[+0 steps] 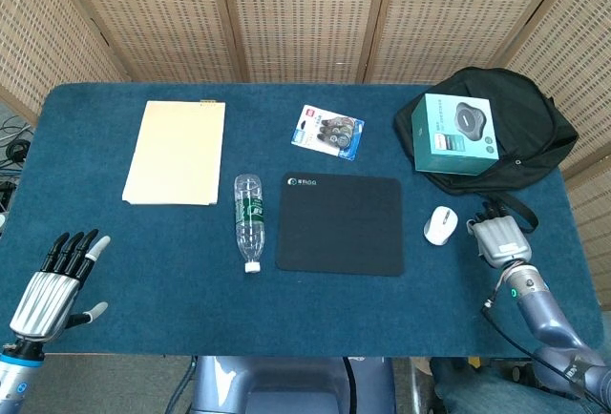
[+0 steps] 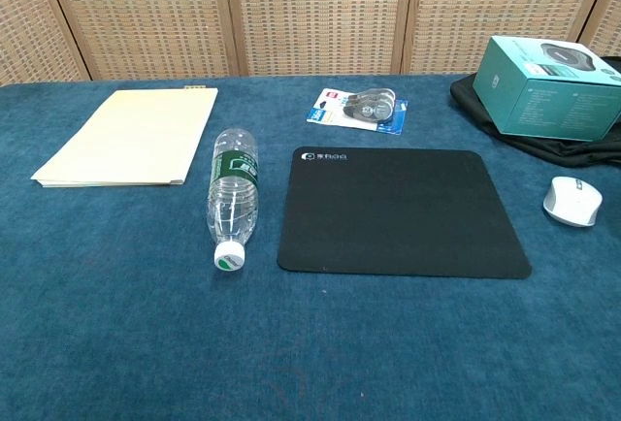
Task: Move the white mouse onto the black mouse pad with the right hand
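Observation:
The white mouse (image 1: 440,225) (image 2: 574,200) lies on the blue table just right of the black mouse pad (image 1: 340,224) (image 2: 400,210), apart from the pad's edge. My right hand (image 1: 500,239) hovers palm down to the right of the mouse with a small gap between them; it holds nothing and its back and dark fingers show in the head view. My left hand (image 1: 57,280) is at the near left corner, fingers spread and empty. Neither hand shows in the chest view.
A clear bottle (image 1: 249,219) lies left of the pad. A manila folder (image 1: 176,151) is at the back left and a blister pack (image 1: 328,131) behind the pad. A teal box (image 1: 454,134) sits on a black bag (image 1: 530,137), close behind the mouse.

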